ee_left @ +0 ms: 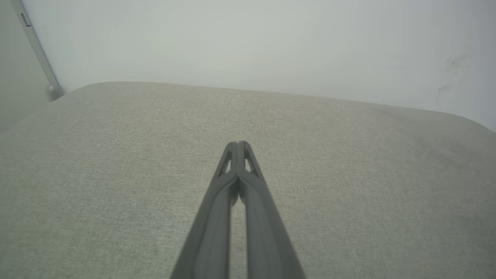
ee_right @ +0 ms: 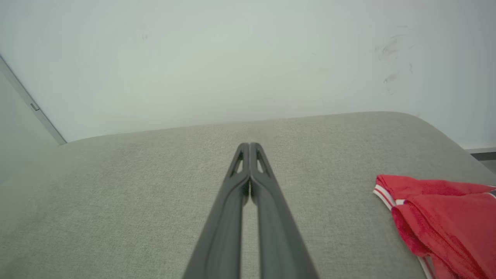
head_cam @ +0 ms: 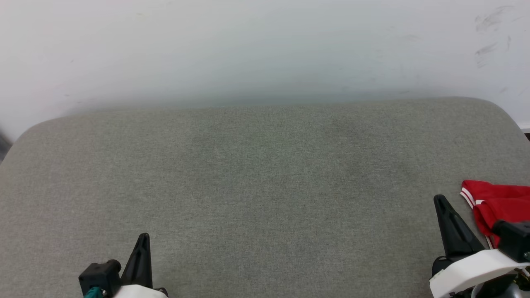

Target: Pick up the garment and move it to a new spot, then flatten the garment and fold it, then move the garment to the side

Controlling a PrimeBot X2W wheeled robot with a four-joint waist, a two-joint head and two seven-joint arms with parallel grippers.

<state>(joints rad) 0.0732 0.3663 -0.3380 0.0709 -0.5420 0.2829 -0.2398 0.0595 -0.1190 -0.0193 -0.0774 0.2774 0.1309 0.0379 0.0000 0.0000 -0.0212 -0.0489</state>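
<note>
Well: garment [head_cam: 499, 203] folded at the right edge, both grippers pinched together and empty

Behind everything stands a pale wall [head_cam: 265, 49], plain but for what comes last. Against it sits a wide grey upholstered surface [head_cam: 265, 186] with rounded far corners, its woven cloth bare across the middle and the left.

The garment lies folded on the near right part of that surface and runs off the right side of the head view. It is red, with a band of red and white striped trim along its left fold. In the right wrist view it sits low on the right, well apart from the finger tips.

The right gripper [head_cam: 439, 199] rises at the lower right of the head view, just left of the garment. It doesn't touch the cloth. Its two dark fingers meet at the tips in the right wrist view, with nothing between them. The left gripper [head_cam: 143, 236] is at the lower left over bare cloth. Its own wrist view shows its fingers closed tip to tip, also holding nothing.

A few faint grey scuff marks [head_cam: 490, 29] smudge the wall's upper right.
</note>
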